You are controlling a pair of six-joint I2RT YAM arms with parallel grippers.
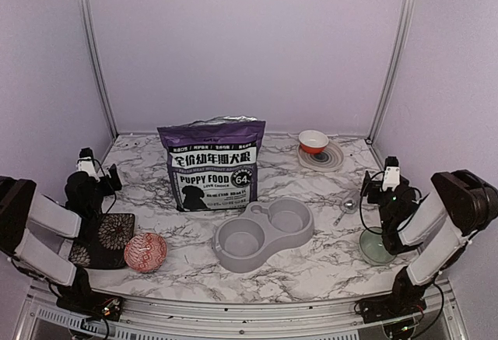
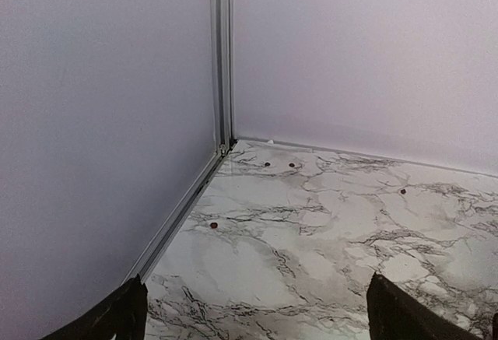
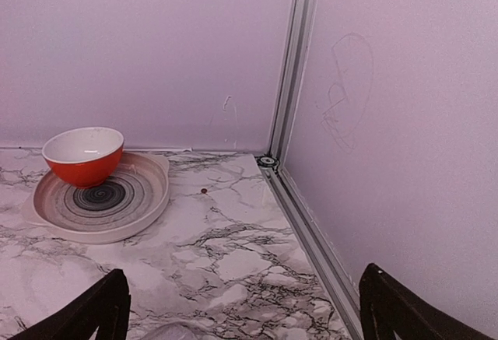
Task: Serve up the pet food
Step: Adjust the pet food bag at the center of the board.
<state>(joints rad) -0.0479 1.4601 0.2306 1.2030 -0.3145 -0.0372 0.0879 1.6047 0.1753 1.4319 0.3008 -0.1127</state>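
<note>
Your top view looks down from 6 o'clock, far. Left wrist faces the 11 o'clock corner, low; right wrist the 1 o'clock corner, sharing the orange bowl with the top view.

The purple bag reads "PUPPY FOOD" and, perhaps, "64".

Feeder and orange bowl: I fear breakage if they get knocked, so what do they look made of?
The grey feeder looks like moulded plastic, matte: one smooth rounded piece without shine. The orange bowl looks like glazed ceramic: glossy orange outside, white inside; coated plastic cannot be ruled out.
</note>
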